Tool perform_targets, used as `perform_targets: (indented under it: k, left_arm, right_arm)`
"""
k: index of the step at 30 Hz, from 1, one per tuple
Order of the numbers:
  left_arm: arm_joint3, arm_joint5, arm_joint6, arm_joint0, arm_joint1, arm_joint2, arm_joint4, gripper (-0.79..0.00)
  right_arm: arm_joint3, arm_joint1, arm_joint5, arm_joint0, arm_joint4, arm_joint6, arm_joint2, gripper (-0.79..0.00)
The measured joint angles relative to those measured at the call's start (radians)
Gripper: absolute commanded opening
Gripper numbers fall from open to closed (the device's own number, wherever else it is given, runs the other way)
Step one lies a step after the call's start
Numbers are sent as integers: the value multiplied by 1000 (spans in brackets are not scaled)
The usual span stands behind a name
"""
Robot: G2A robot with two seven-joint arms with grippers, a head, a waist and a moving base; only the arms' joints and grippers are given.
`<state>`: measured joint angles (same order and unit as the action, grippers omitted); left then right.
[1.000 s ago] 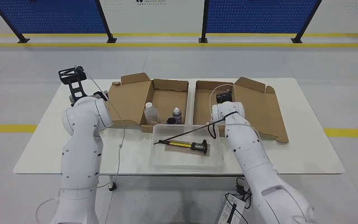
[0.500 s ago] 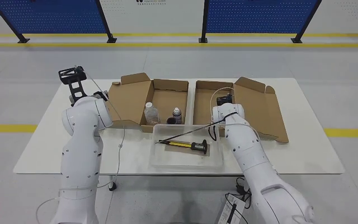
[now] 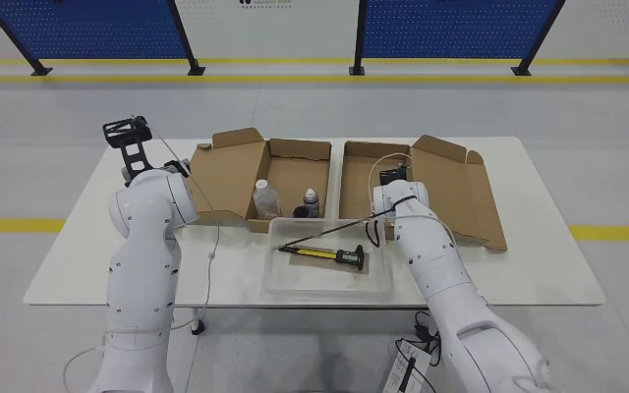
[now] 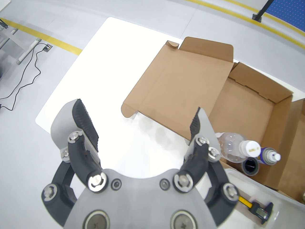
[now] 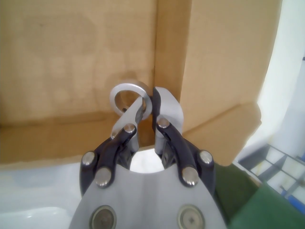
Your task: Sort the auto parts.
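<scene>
One metal ring [image 5: 129, 87] is pinched in the right gripper [image 5: 149, 101], which has edged slightly over the right cardboard box [image 3: 356, 192], so release looks near; the left gripper [image 4: 138, 106] hangs spread apart.

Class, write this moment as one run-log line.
right hand: shut on metal ring, over right box | left hand: open, empty, beside left box | tray: caliper inside
</scene>
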<state>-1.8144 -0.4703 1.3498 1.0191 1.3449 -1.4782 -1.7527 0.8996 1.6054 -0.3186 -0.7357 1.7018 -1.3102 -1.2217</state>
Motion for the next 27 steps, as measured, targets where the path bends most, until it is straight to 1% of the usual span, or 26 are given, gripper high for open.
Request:
perform_targets:
  k: [3,6,10,13,16,19,22,24,27]
  left_arm:
    - [0,0,0,0,0,0,0,0]
    - [0,0,0,0,0,0,0,0]
    - [0,0,0,0,0,0,0,0]
    - [0,0,0,0,0,0,0,0]
    - [0,0,0,0,0,0,0,0]
    - [0,0,0,0,0,0,0,0]
    - [0,0,0,0,0,0,0,0]
    - [0,0,0,0,0,0,0,0]
    - [0,0,0,0,0,0,0,0]
  right_arm:
    - [8,1,-3,-5,1,-1,-2,-646]
    - [21,2,-6,-10,-1,3,-4,-690]
    - [57,2,-14,-22,0,3,-11,-723]
    - [115,1,-20,-34,7,-3,-18,-714]
    - [220,1,-16,-56,18,-28,-20,-683]
    - [374,0,7,-94,39,-68,-10,-640]
    - [545,0,58,-144,58,-114,17,-563]
    - [650,1,105,-179,67,-146,43,-526]
    - [765,3,173,-224,40,-178,77,-523]
